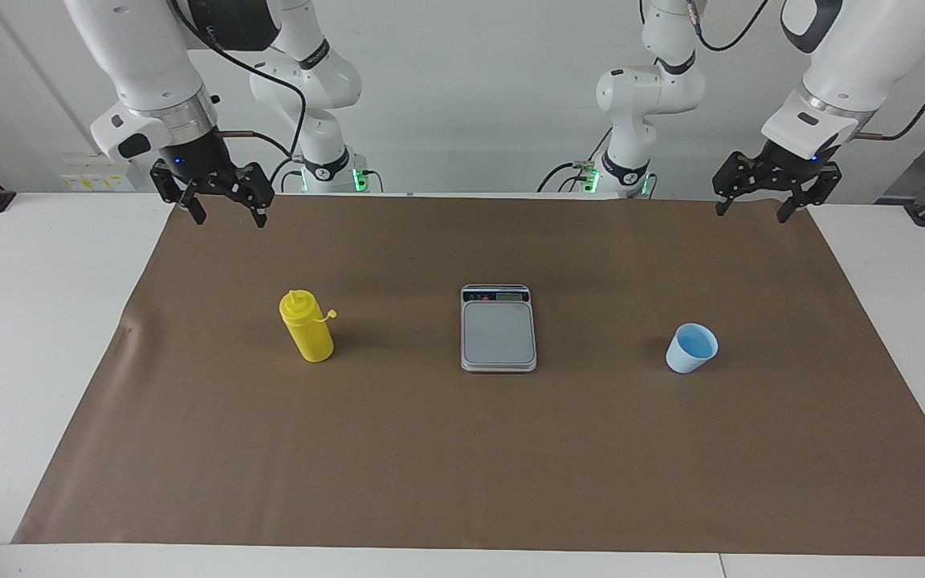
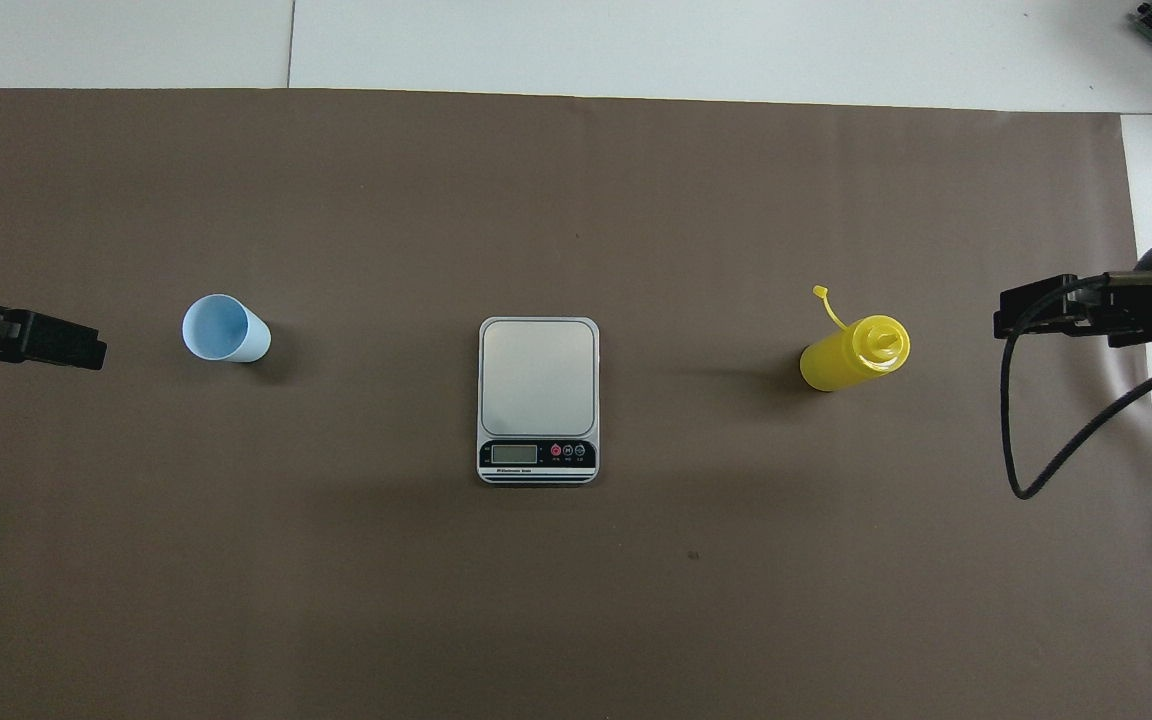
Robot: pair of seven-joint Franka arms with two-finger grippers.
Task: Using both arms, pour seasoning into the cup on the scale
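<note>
From the facing view, the scale lies flat at the middle of the brown mat that covers the white worktop, its display strip on the edge nearest the robots. The yellow seasoning bottle stands upright well apart from the scale toward the right arm's end, its small tethered tip cap hanging off the nozzle on the side facing the scale. The light blue cup stands upright and empty well apart from the scale toward the left arm's end, not on the weighing plate. The right gripper hangs in the air over the mat on the bottle's side of the scale, jaws apart and holding nothing; the left gripper hangs likewise on the cup's side, jaws apart and empty. In the overhead view, the scale has the cup and the bottle in a rough line with it, one at each side, and its plate is bare. Only part of the left gripper and the right gripper shows at the frame's edges, level with that line.
</note>
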